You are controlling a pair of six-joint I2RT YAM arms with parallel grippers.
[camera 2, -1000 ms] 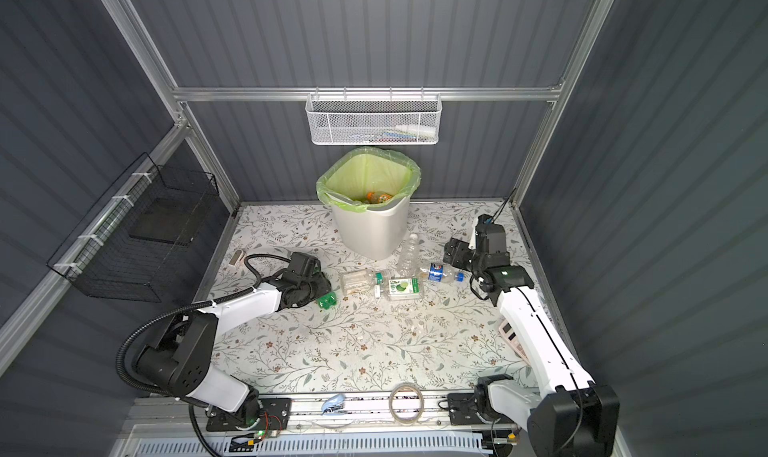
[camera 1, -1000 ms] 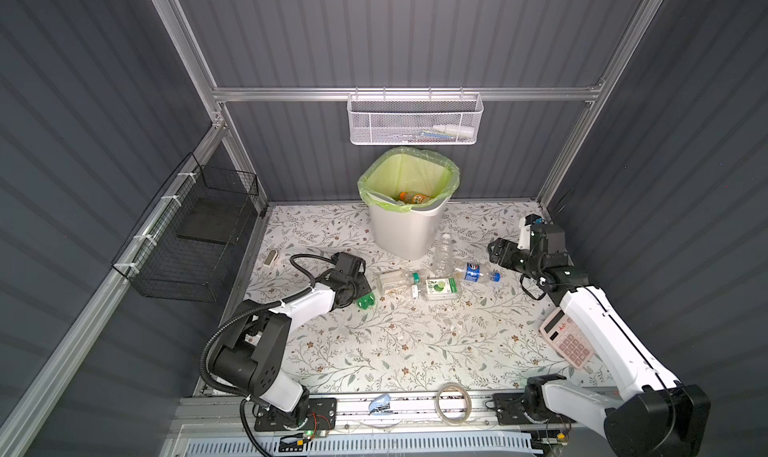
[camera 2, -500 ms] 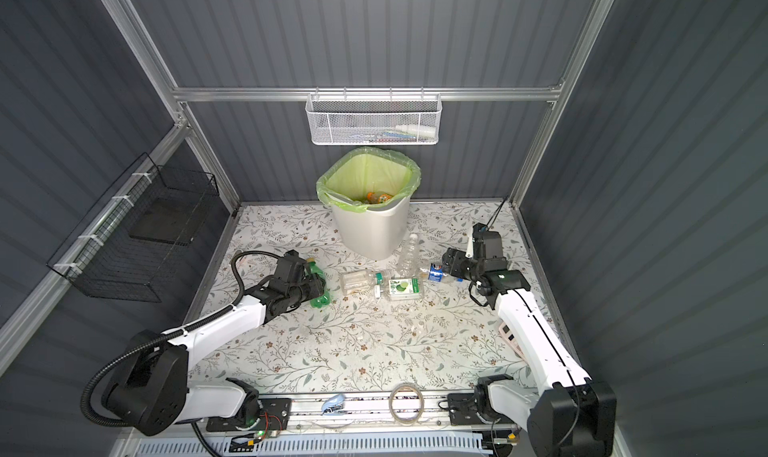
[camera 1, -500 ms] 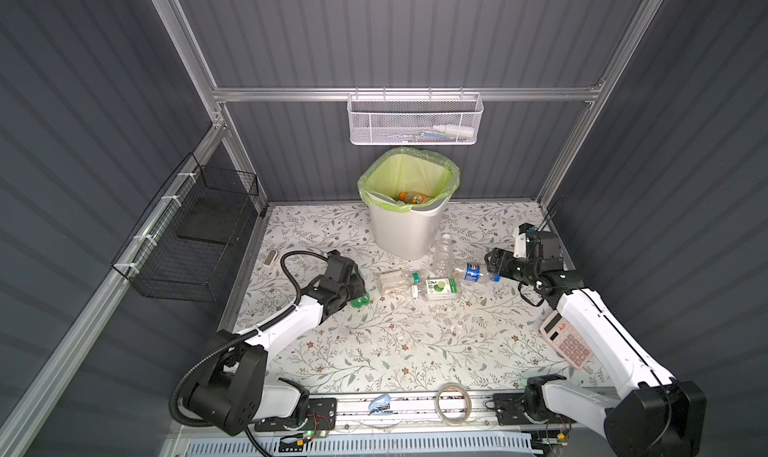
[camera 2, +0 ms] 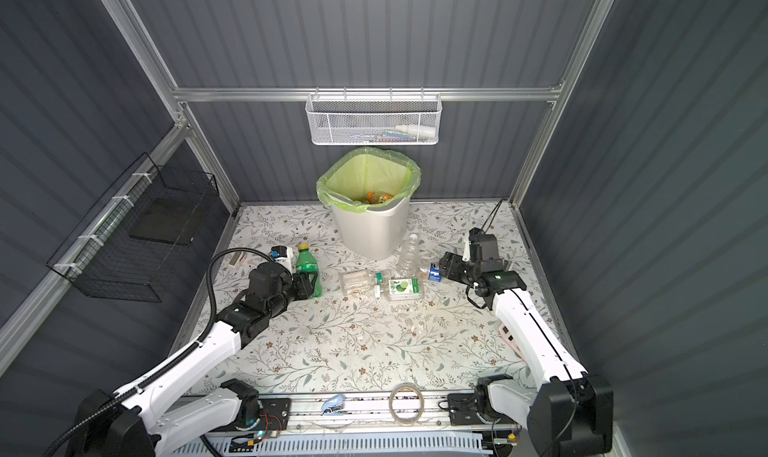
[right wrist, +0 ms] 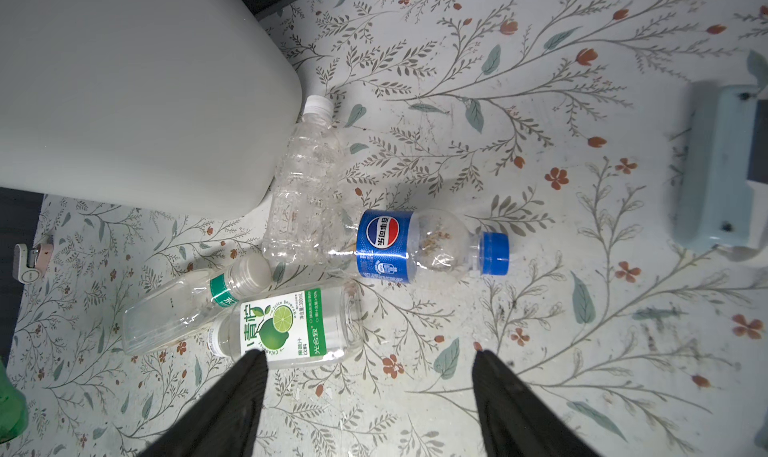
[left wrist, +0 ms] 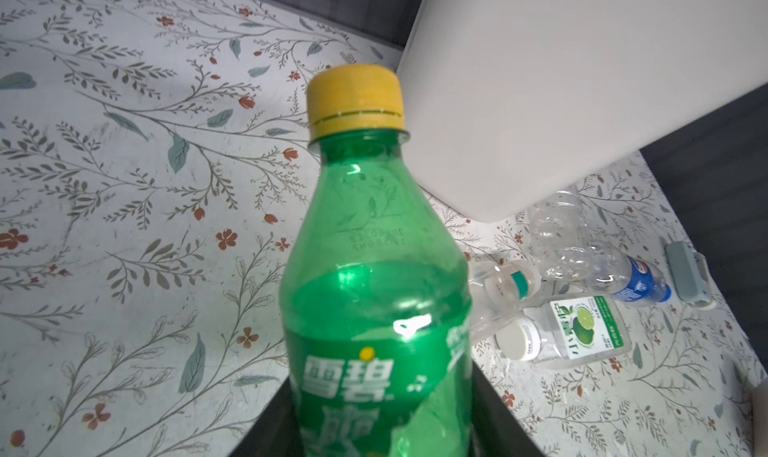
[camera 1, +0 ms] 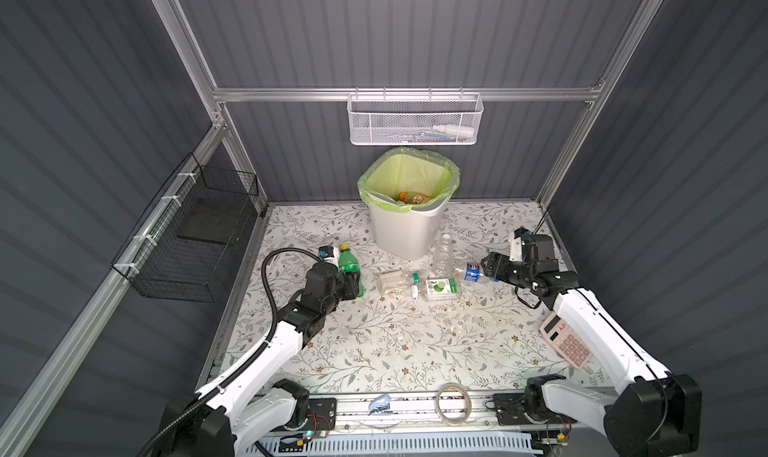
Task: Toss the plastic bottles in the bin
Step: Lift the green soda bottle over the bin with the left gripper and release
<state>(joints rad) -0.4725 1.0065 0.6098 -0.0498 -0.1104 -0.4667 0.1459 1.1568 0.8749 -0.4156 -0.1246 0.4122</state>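
Observation:
A green plastic bottle [camera 1: 348, 263] [left wrist: 374, 268] with a yellow cap is held upright in the air left of the bin, and my left gripper [camera 1: 353, 282] [left wrist: 380, 392] is shut on its labelled body. The white bin [camera 1: 405, 230] [camera 2: 370, 230] with a green liner holds an orange-labelled bottle [camera 1: 411, 197]. On the floor before the bin lie a plain clear bottle [right wrist: 305, 176], a blue-labelled bottle [camera 1: 473, 273] [right wrist: 411, 247], a lime-labelled bottle [right wrist: 286, 326] and a green-banded clear bottle [right wrist: 187, 305]. My right gripper [camera 1: 488, 265] [right wrist: 370, 353] hangs open just right of the blue-labelled bottle, holding nothing.
A white mesh basket [camera 1: 415, 120] hangs on the back wall and a black wire basket [camera 1: 195, 234] on the left wall. A pink calculator [camera 1: 565, 344] lies by the right arm. A tape roll [camera 1: 453, 403] and a blue stapler [camera 1: 378, 404] sit on the front rail.
My left gripper has closed on the green bottle and turned it from lying on the floor to upright, cap up. My right gripper has shifted slightly toward the blue-labelled bottle, its jaws narrowing a little.

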